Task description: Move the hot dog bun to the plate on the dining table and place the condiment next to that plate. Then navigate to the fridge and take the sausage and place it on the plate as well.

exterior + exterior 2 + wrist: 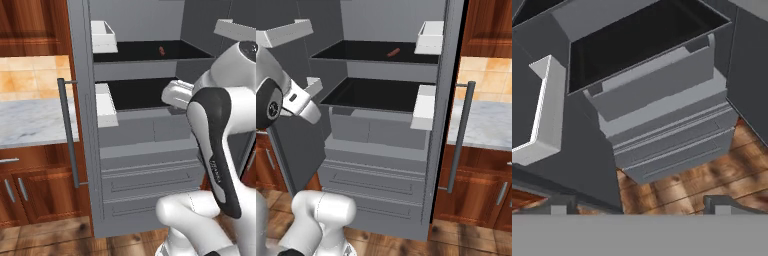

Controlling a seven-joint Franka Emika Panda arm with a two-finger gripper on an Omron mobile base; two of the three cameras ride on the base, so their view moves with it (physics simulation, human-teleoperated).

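Observation:
The fridge [145,135] [376,145] stands open in front of me, with two dark shelves inside. The thin reddish-brown sausage [161,50] [393,52] lies on the upper shelf, towards the back. My gripper [639,205] is open wide with nothing between its fingertips [559,205]. It looks down over the lower shelf and the drawers. My white hand [177,93] [302,100] hovers in front of the lower shelf, below the sausage and well short of it. The hot dog bun, plate, dining table and condiment are out of view.
The fridge door [80,125] [448,125] with its long bar handle [68,132] [461,135] carries white door bins [104,35] [423,106]. Wide drawers [150,182] [371,187] fill the fridge base. A marble counter [30,120] backed by orange tiles sits beyond the door.

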